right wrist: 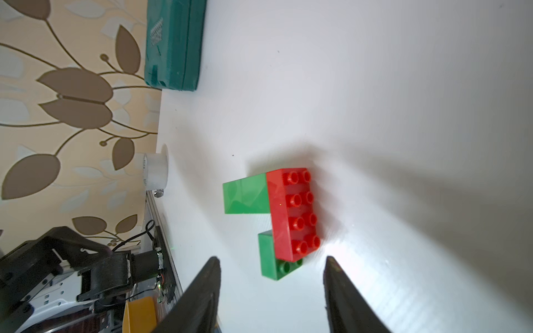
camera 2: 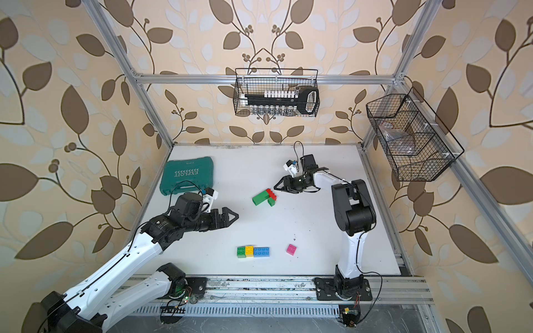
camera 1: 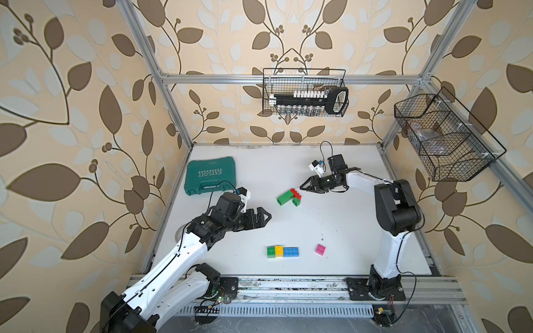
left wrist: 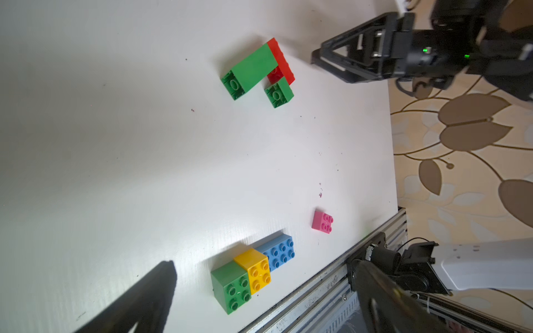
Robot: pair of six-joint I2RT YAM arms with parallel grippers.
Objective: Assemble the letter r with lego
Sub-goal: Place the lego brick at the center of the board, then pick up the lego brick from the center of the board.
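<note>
The lego r (camera 1: 285, 197) lies flat on the white table (camera 1: 346, 230) and looks complete. The right gripper (camera 1: 302, 186), jaws apart and empty, sits just beside its red brick (right wrist: 294, 213), at 2 o'clock from it. The safest move is to draw straight back along that line, with no sideways sweep. The left gripper (camera 1: 268, 216), spread wide and empty, hovers at 8 o'clock. The spare bricks (camera 1: 282, 251) lie at 6 o'clock.

Red-green lego cluster (camera 1: 290, 197), 3-brick row (camera 1: 282, 251), pink brick (camera 1: 320, 249)

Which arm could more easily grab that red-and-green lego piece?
Probably the right arm: the right pincer, open, sits just beside the red-and-green piece, pointing at it. The left pincer hovers farther away.
</note>
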